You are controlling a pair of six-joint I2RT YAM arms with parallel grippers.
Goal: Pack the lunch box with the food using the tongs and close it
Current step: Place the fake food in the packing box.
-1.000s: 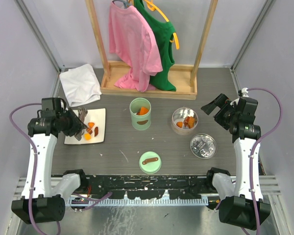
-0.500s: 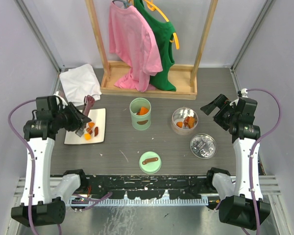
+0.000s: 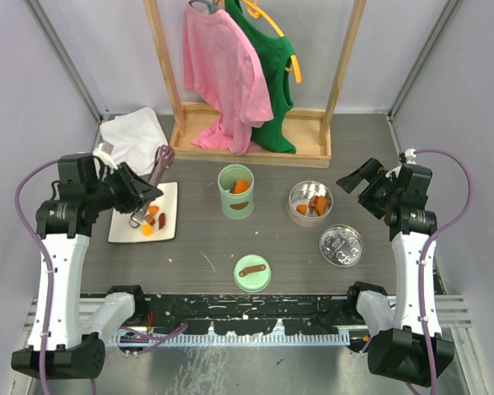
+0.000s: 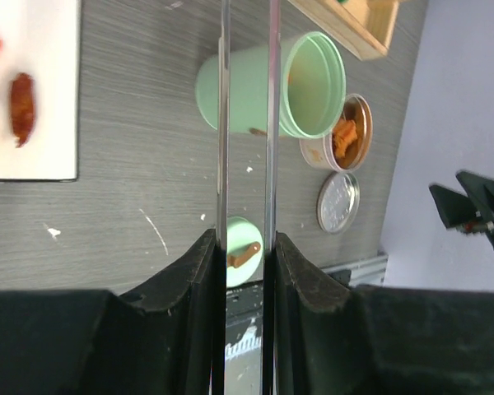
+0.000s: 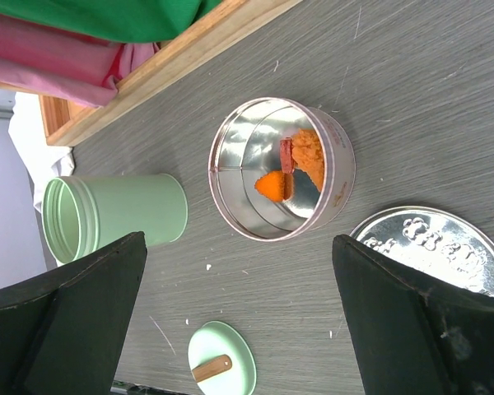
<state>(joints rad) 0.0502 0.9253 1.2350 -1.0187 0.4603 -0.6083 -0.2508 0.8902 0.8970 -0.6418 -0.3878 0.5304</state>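
Left gripper (image 3: 142, 197) is clamped on the long, thin silver metal tongs (image 3: 158, 169), by the white square plate (image 3: 168, 194).
On the left wrist view I see both tong arms (image 4: 270, 123) running side by side with a gap. The tips are cut off at the top edge, so I can't tell if they pinch anything. Food (image 3: 151, 220): orange and brown bits on the plate, more in the mint-green cup (image 3: 235, 203) and the round silver tin (image 3: 300, 194). Right gripper (image 3: 358, 177) has its jaws spread wide.
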